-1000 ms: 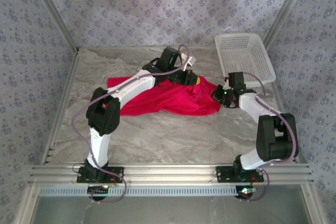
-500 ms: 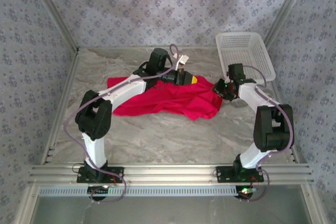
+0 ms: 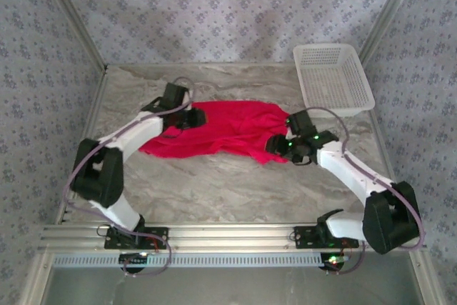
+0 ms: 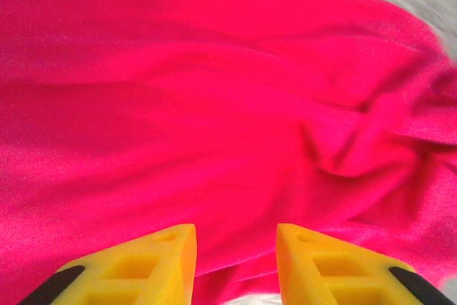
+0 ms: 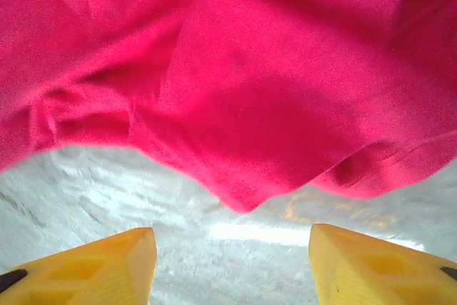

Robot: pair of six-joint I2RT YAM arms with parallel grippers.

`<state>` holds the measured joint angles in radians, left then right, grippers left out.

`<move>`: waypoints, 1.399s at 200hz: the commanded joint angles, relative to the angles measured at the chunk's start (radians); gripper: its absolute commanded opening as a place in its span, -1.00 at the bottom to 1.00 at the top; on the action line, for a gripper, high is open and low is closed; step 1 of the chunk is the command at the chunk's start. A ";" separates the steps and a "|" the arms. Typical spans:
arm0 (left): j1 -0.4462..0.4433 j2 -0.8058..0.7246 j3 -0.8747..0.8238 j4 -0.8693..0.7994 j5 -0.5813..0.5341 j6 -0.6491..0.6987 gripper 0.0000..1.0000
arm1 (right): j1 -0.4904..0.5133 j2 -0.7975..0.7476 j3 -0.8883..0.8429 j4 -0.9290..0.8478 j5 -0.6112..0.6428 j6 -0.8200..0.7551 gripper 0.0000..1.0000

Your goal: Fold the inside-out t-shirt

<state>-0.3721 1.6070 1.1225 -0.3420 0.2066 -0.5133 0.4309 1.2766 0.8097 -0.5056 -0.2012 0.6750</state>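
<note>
The red t-shirt (image 3: 228,130) lies rumpled across the middle of the marble table (image 3: 235,183), apart from the white basket (image 3: 332,76) at the far right. The left gripper (image 4: 234,241) hangs over its left end, fingers partly apart, gripping nothing. The right gripper (image 5: 232,233) gapes wide just off the shirt's near right edge, empty.

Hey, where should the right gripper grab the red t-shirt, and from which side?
Take the red t-shirt by its pointed corner on the near edge, bringing the right gripper in low from the near side. That corner juts onto bare table, straight ahead between the open fingers, and looks flatter than the bunched folds further in.
</note>
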 commanded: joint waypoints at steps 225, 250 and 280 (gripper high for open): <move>0.448 -0.188 -0.402 -0.012 -0.124 -0.168 -0.24 | -0.107 -0.029 0.256 -0.154 0.105 -0.078 -1.00; 0.448 -0.157 -0.426 0.027 -0.051 -0.208 -0.23 | -0.112 -0.006 0.254 -0.119 0.102 -0.088 -1.00; 0.398 -0.194 -0.488 0.086 0.025 -0.291 -0.23 | -0.112 0.019 0.255 -0.109 0.099 -0.091 -1.00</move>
<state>0.0689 1.4456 0.6838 -0.3225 0.1410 -0.7151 0.3210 1.2812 1.0637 -0.6075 -0.0841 0.6102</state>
